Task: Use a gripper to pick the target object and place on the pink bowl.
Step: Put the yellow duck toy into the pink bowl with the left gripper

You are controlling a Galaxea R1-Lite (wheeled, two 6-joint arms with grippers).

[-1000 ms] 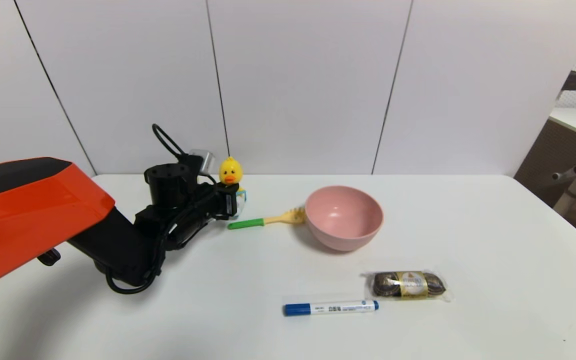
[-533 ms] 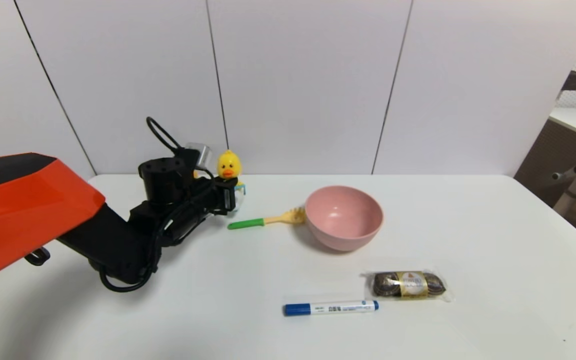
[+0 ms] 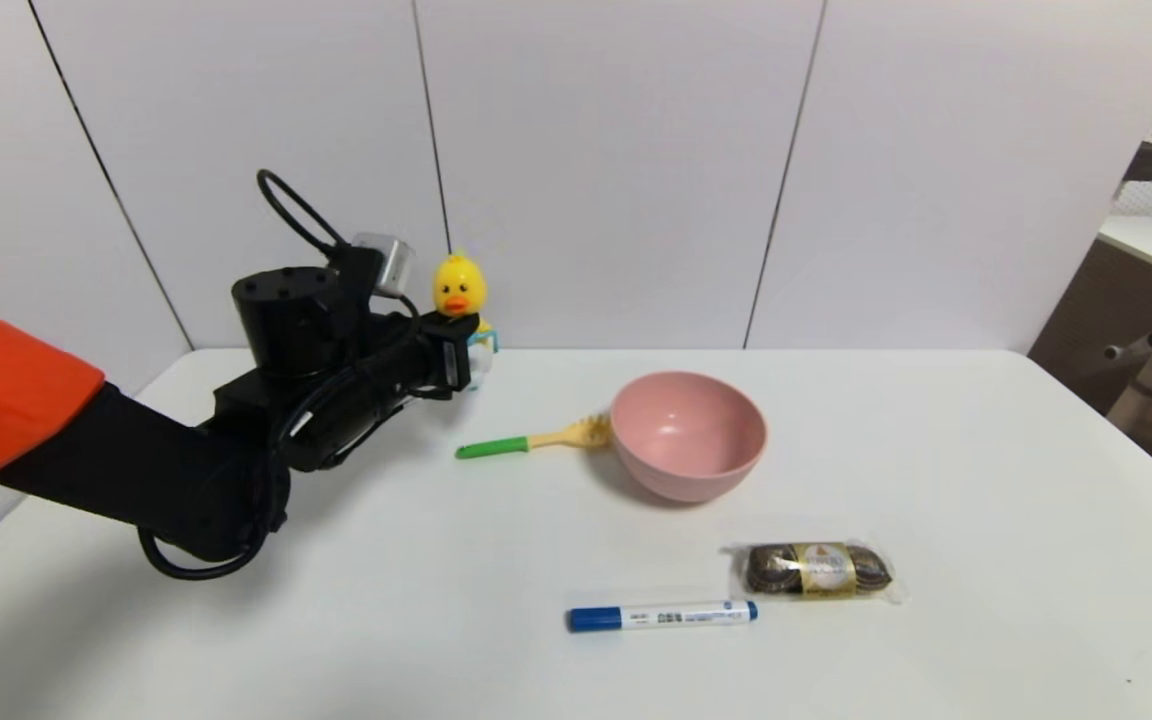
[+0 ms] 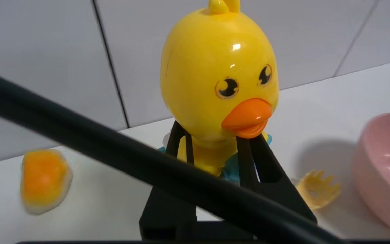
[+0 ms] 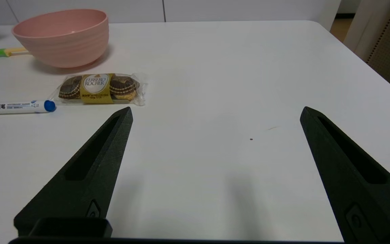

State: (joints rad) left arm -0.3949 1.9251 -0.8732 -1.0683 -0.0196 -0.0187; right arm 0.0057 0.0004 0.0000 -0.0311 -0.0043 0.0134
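My left gripper (image 3: 463,352) is shut on the yellow duck toy (image 3: 459,285), its two black fingers clamped on the duck's neck just under the orange beak. The duck (image 4: 215,67) hangs upright above the table's back left, clear of the surface. The pink bowl (image 3: 688,434) stands empty near the table's middle, to the right of the duck and lower. My right gripper (image 5: 215,113) is out of the head view; it hovers open and empty over bare table near the right front, with the bowl (image 5: 61,35) far off.
A green-handled yellow fork (image 3: 526,441) lies between the duck and the bowl, its tines just short of the bowl's side. A blue-capped marker (image 3: 661,614) and a wrapped chocolate pack (image 3: 816,569) lie in front of the bowl. An orange-and-white lump (image 4: 44,179) sits near the back wall.
My left gripper has lifted the duck straight up from the table, and the arm has risen with it. Nothing else has moved.
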